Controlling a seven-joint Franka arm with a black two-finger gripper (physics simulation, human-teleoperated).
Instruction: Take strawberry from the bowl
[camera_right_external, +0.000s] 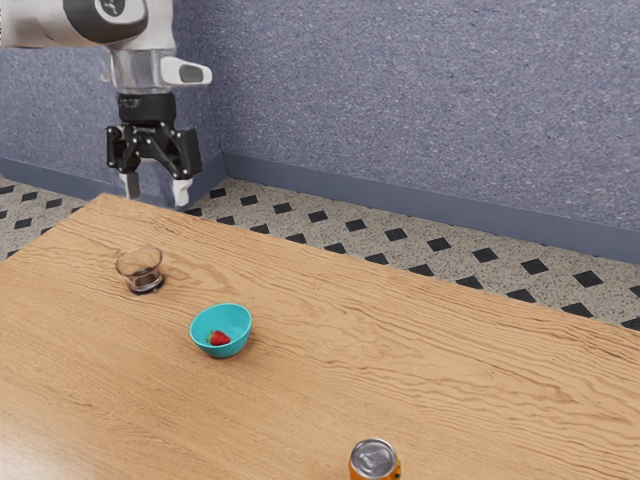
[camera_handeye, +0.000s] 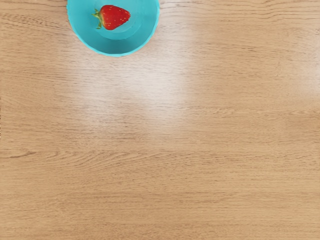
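Note:
My gripper (camera_right_external: 156, 190) hangs high at the exterior view's upper left, pointing down, its two fingertips spread apart with nothing between them. Lower and toward the exterior view's right, a turquoise bowl (camera_right_external: 236, 342) rests upright on the table, well apart from the gripper. Inside it lies a red strawberry (camera_right_external: 219, 338). From the hand's camera, the bowl (camera_handeye: 145, 37) is partly cut off by the frame's edge, and the strawberry (camera_handeye: 115, 17) with its green leaves lies on its side in the bowl.
A clear glass bowl (camera_right_external: 139, 264) with a dark base stands on the wooden table (camera_right_external: 440, 350), near the turquoise bowl on the exterior view's left. An orange can (camera_right_external: 375, 462) stands at that view's lower edge. A speckled wall rises behind the floor.

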